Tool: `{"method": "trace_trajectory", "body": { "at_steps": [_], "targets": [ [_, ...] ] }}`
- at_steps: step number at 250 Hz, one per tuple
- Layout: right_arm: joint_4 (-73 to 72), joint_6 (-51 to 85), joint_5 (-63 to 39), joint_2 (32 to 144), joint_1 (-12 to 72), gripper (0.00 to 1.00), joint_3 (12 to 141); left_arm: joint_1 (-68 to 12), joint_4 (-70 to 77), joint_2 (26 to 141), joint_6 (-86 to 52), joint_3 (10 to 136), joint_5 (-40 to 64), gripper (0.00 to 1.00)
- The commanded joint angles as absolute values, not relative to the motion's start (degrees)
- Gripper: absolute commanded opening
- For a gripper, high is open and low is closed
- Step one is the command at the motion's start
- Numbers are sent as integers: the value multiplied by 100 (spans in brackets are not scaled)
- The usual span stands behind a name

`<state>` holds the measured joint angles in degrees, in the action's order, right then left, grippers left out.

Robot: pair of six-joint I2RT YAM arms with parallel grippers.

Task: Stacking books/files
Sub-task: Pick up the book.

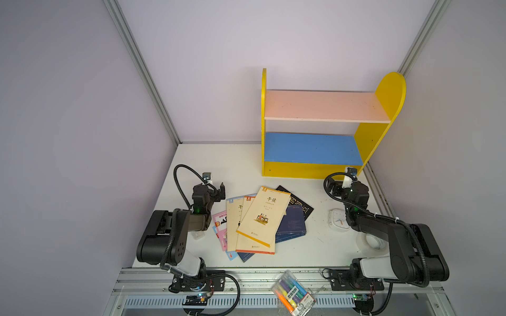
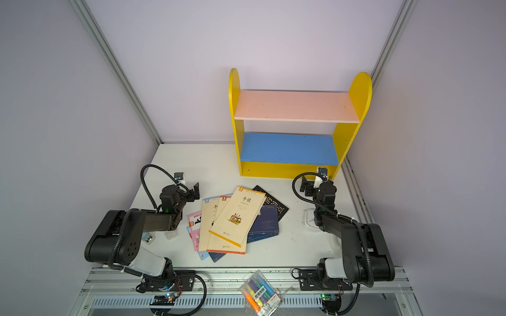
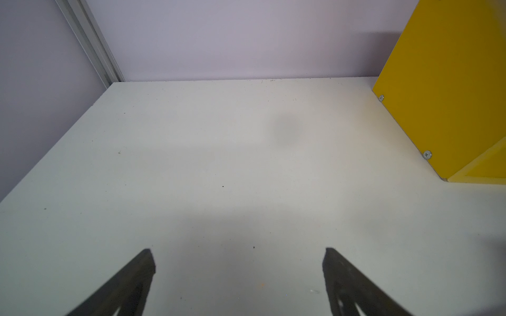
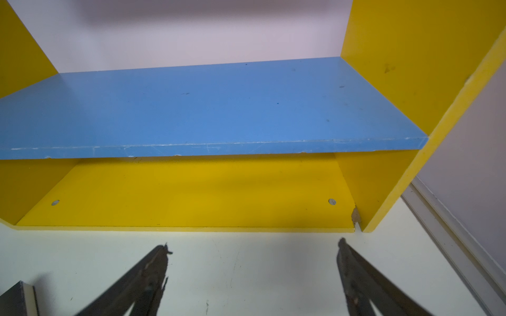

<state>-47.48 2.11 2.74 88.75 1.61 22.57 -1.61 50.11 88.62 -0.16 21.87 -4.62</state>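
Pale lilac walls (image 1: 246, 41) with aluminium corner rails (image 1: 142, 71), white tabletop (image 1: 219, 161), yellow shelf unit (image 1: 388, 93) at the back, pink upper board (image 1: 323, 105), blue lower board (image 1: 309, 149), soft even light

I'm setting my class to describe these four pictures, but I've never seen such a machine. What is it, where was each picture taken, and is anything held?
Two black robot arms stand at a white table. Two pictures look down from overhead, nearly alike. The other two come from cameras on the arms' wrists: each shows its own two-fingered tool, the left tool over bare table, the right tool facing a yellow shelf. Both are open and hold nothing. Between the arms lies a loose pile of thin books; a white clock lies by the right arm, a marker pack on the front rail.
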Motion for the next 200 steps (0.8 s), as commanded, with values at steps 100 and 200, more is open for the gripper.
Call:
{"method": "trace_trajectory", "body": {
  "at_steps": [100,200],
  "targets": [
    [-4939,171,248,8877,159,98,2279,-158,5082,8850,44,2232,-426,98],
    [-4939,193,248,8877,165,98,2283,-110,5131,8819,161,2189,39,98]
  ]
}}
